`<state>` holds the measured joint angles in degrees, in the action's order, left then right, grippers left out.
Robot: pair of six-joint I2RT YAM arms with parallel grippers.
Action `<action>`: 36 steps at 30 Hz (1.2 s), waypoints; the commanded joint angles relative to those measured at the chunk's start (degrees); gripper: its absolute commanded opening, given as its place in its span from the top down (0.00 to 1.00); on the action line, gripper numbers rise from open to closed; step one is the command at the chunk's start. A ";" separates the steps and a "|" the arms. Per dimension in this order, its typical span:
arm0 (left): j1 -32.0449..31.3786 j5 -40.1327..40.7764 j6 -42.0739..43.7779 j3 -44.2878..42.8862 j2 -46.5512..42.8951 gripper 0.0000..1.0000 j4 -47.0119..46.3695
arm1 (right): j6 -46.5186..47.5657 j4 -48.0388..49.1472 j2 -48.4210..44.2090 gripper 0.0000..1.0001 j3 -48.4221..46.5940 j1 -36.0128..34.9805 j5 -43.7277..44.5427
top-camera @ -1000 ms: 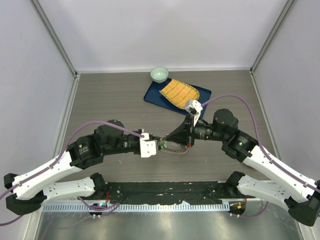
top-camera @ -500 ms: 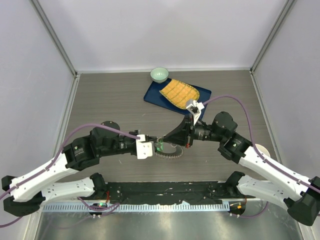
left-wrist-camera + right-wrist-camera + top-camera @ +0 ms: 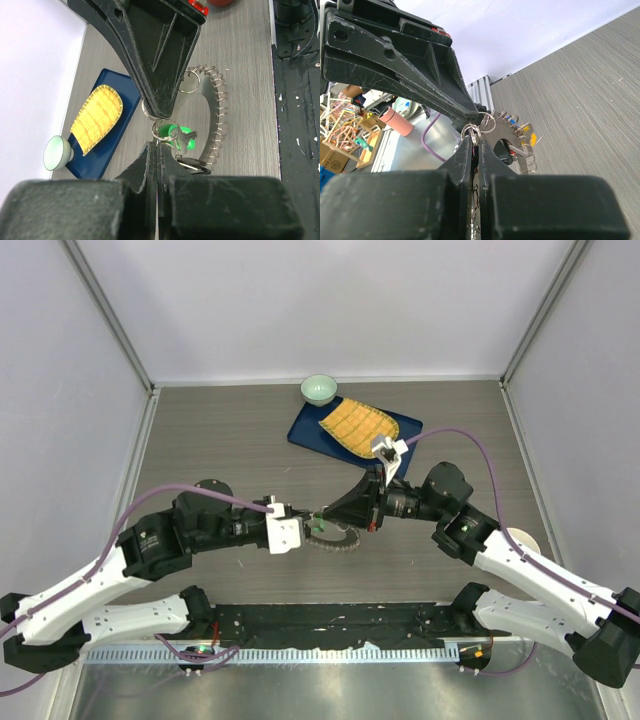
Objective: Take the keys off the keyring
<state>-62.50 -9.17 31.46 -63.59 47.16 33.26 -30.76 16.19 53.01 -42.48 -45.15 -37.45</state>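
Farther back on the desk (image 3: 220, 440), the bowl (image 3: 319, 389) shows a pale green inside, and the blue tray (image 3: 400, 430) beside it holds a yellow ribbed pad (image 3: 358, 426). The keyring (image 3: 335, 541) is front-centre, between the claws. Only the left wrist view shows the left claw (image 3: 156, 147) clamped on a small ring (image 3: 162, 131) bearing a green key (image 3: 181, 140). The right wrist view shows the right claw (image 3: 474, 145) pinching a second small ring (image 3: 471, 131). The cluster has shifted slightly left since a second ago.

Keyring (image 3: 337, 544) between left gripper (image 3: 311, 528) and right gripper (image 3: 326, 517); bowl (image 3: 319, 389) just behind tray (image 3: 305, 431).
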 commanded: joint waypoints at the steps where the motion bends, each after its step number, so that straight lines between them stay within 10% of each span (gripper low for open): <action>1: 0.27 0.91 -0.96 -0.84 0.04 1.00 -2.05 | -0.09 2.27 -0.02 0.95 -1.03 -0.29 1.33; 3: 0.36 0.82 -1.05 -0.74 0.30 1.00 -1.79 | 0.09 1.66 -0.28 0.93 -1.11 -0.29 1.77; 5: 0.27 0.73 -1.05 -0.66 0.65 1.00 -1.53 | 0.35 1.05 -0.54 0.65 -1.38 -0.29 2.82; 8: 0.27 0.82 -1.14 -0.57 1.18 1.00 -1.44 | 1.66 -1.76 -0.98 0.50 -2.78 -0.29 5.71; 23: 1.24 -0.41 -1.49 -0.04 5.31 1.00 -1.43 | 9.75 -15.47 -6.08 0.34 -2.88 -0.29 22.41; 28: 5.62 8.08 -12.98 7.68 2.07 1.00 -13.89 | 8.09 -17.86 -5.03 0.35 1.43 -0.38 24.19; 31: 12.55 12.60 -22.45 12.87 -0.22 0.88 -21.73 | 7.74 -17.16 -1.70 0.40 4.68 -0.99 22.52; 36: 34.61 3.83 -41.72 11.92 2.85 0.26 -20.25 | 12.73 -14.17 6.64 0.43 5.74 -12.05 25.58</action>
<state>-40.95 -1.78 8.25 -49.32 48.66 19.25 -22.50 -0.73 54.78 -36.53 -49.54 -14.28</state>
